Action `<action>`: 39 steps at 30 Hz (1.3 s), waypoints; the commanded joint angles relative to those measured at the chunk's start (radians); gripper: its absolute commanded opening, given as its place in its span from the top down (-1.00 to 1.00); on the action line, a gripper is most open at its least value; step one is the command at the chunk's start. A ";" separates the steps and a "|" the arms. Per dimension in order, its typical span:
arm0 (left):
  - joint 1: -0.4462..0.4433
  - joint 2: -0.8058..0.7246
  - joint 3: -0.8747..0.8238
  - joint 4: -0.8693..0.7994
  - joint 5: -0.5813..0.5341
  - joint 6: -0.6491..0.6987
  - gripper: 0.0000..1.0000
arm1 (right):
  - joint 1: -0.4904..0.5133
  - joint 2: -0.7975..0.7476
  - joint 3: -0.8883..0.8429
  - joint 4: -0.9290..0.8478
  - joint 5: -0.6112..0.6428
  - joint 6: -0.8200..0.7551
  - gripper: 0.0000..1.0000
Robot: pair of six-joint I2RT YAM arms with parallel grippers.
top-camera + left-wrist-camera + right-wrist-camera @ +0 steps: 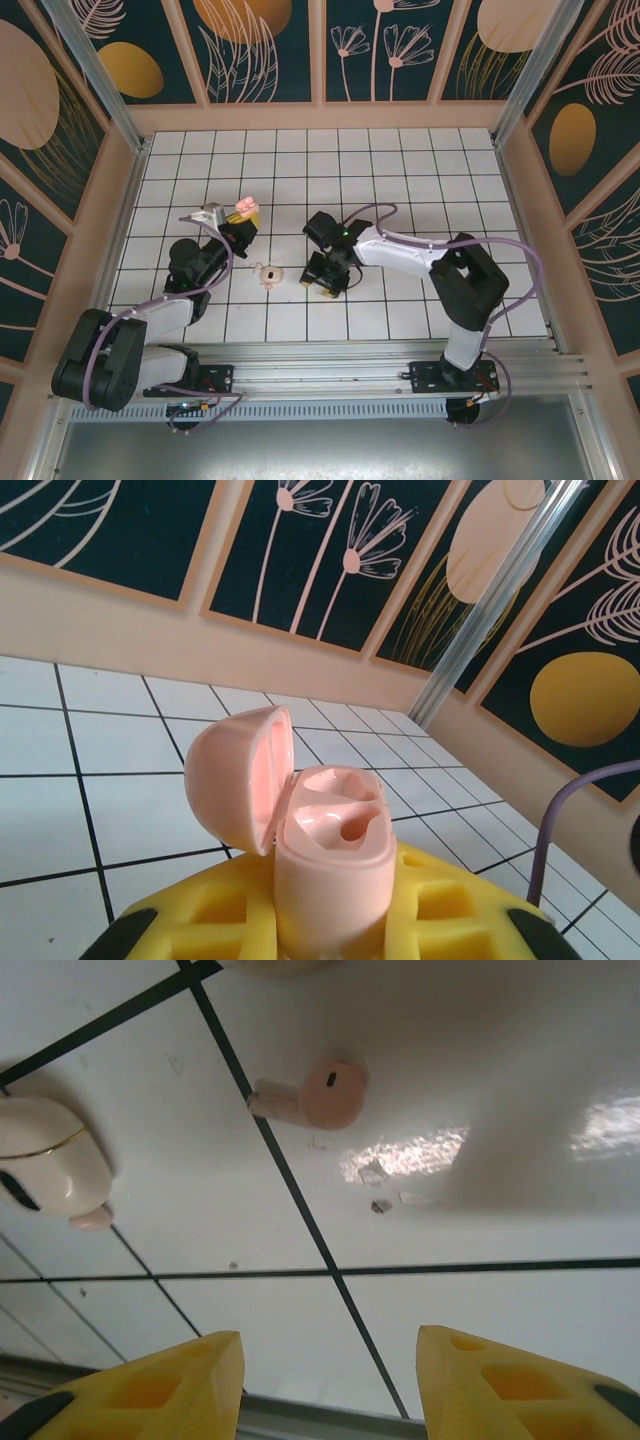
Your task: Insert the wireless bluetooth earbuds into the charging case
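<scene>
Left claw [238, 226] is clamping shut on the case [330, 850], holding it upright above the surface [420, 170], left of middle, with the lid [235, 780] hanging open to one side. Right claw [330, 1380] is hovering low over the middle of the surface, toward the near edge, partly open, with nothing between its fingers [150, 1390]. One earbud [310, 1095] is lying on its side on the surface just ahead of the right claw. The second earbud [50, 1155] is lying near it, on the left claw's side. Both are apart from the case.
</scene>
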 commanded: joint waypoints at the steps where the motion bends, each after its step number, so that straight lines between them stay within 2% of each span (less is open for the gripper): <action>1: 0.001 -0.018 -0.005 0.021 -0.016 0.018 0.80 | 0.006 0.053 0.061 -0.037 0.039 0.015 0.02; 7: 0.001 -0.026 -0.002 0.017 -0.017 0.030 0.81 | -0.005 0.118 0.126 -0.102 0.102 -0.018 0.13; 16: 0.001 -0.021 0.024 -0.023 0.002 0.059 0.82 | -0.042 0.147 0.147 -0.092 0.144 -0.052 0.25; 33: 0.002 -0.001 0.035 -0.034 0.018 0.064 0.84 | -0.067 0.193 0.139 -0.030 0.098 -0.072 0.35; 39: 0.001 0.004 0.038 -0.032 0.025 0.064 0.83 | -0.060 0.191 0.123 -0.025 0.092 -0.069 0.49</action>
